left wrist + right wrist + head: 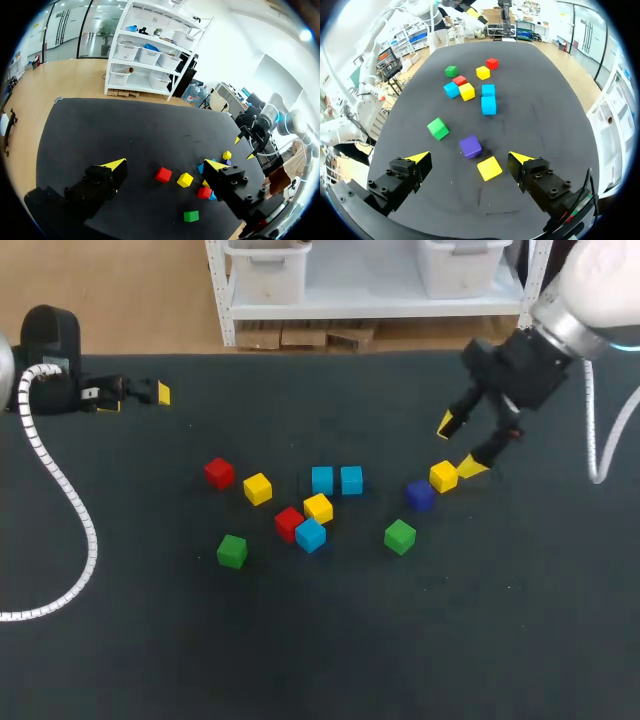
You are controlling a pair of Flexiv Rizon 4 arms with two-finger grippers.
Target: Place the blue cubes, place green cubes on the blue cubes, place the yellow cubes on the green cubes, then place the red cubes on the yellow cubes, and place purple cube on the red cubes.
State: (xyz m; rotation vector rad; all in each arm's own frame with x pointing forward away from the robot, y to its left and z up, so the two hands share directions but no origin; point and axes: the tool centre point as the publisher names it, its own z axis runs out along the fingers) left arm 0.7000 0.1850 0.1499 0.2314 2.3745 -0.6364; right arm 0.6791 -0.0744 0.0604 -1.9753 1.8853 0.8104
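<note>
Here, smooth cubes (318, 507), matte table (300, 640)

Robotics lab: two robot arms (585, 300) at a black table (320, 650).

1. Your head view looks down on the table (150, 640) from above and behind.
2. Your left wrist view faces across it from afar.
3. Your right wrist view sits near the purple cube (470, 146), shared by all views.

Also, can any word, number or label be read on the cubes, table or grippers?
None can be read. The purple cube, the yellow cube beside it and the other cubes show plain faces; the black table, left gripper and right gripper show no legible print.
</note>
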